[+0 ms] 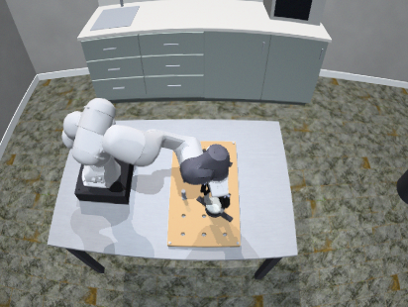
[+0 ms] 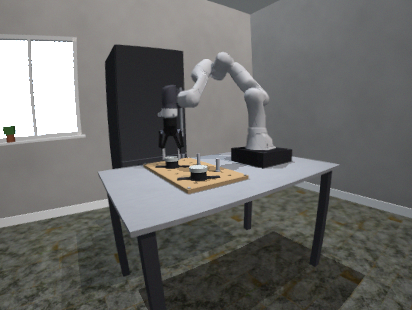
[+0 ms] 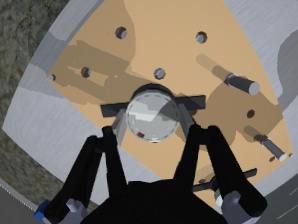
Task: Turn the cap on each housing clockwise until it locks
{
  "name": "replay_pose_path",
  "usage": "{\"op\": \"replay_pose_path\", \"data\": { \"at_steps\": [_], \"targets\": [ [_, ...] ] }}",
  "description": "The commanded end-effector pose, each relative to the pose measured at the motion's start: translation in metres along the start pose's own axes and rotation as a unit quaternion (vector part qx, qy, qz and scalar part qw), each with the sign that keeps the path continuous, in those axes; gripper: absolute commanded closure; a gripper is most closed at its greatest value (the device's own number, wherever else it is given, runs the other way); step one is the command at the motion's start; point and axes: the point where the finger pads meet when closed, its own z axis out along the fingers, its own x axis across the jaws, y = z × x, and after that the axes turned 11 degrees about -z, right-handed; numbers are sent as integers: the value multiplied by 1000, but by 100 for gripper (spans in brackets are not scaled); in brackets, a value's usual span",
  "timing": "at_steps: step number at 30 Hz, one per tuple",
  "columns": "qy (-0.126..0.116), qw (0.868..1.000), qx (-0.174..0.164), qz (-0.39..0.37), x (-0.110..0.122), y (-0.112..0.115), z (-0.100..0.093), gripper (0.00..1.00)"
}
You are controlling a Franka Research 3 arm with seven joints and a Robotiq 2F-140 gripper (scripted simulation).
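The gripper [image 3: 154, 137] points straight down over the wooden board [image 1: 229, 233], its dark fingers clamped on either side of the pale round cap [image 3: 152, 117] of one housing [image 2: 172, 162]; that housing stands upright on the board, on the side away from the arm's black base [image 1: 84, 194]; a second housing [image 2: 198, 173] (also upright, nothing touching it) stands nearby on the same board; two short grey pegs [image 2: 217, 163] rise from the board beside them; the board lies flat on the grey table [image 2: 150, 205].
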Motion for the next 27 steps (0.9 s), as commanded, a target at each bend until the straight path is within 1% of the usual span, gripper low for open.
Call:
{"op": "replay_pose_path", "data": {
  "at_steps": [1, 15, 27],
  "targets": [
    [2, 1000, 2, -13, -2, 0, 0, 90],
    [2, 1000, 2, -13, -11, 4, 0, 90],
    [2, 1000, 2, -13, -12, 5, 0, 90]
  ]
}}
